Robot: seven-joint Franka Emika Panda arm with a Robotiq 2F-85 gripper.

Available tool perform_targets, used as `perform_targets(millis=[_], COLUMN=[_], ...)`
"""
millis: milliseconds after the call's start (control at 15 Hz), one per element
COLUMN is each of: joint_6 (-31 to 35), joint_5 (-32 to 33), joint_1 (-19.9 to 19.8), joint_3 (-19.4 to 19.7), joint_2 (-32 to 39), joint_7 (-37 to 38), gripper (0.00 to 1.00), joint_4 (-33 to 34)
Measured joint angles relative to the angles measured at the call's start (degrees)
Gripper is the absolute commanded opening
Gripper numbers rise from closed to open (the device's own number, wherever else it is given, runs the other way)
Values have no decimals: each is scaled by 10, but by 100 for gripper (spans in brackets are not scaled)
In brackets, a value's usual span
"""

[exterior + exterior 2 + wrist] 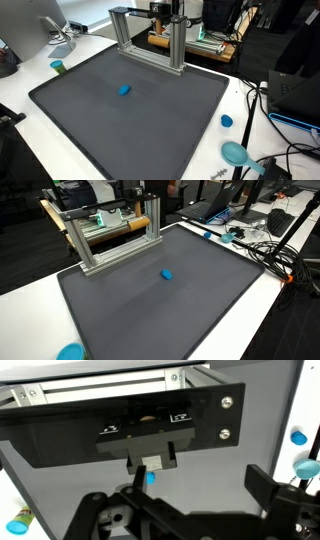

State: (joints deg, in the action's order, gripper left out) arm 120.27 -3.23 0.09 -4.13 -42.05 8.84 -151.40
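A small blue block [124, 90] lies near the middle of a dark grey mat [90, 125]; it also shows in the other exterior view [167, 276]. In the wrist view my gripper [198, 495] is open and empty, held above the mat. The blue block [151, 477] lies just beside its left finger in the picture, below on the mat [215, 470]. The gripper touches nothing. An aluminium frame [150, 40] stands at the mat's far edge, and a black panel [120, 420] fills the top of the wrist view.
A blue cap [227, 121] and a teal round object [236, 153] lie on the white table beside the mat. A small teal cup [58, 67] stands at the opposite side. Cables [262, 252] and equipment crowd one table edge.
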Motion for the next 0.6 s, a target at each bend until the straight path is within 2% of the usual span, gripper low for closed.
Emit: perform_targets(millis=[333,600], joint_6=[-2,26], joint_5=[23,38], joint_1=[-8,-4], joint_3=[9,23], joint_2=[4,4], joint_7=[-30,-113], gripper=[100,100], joint_4=[-15,-30])
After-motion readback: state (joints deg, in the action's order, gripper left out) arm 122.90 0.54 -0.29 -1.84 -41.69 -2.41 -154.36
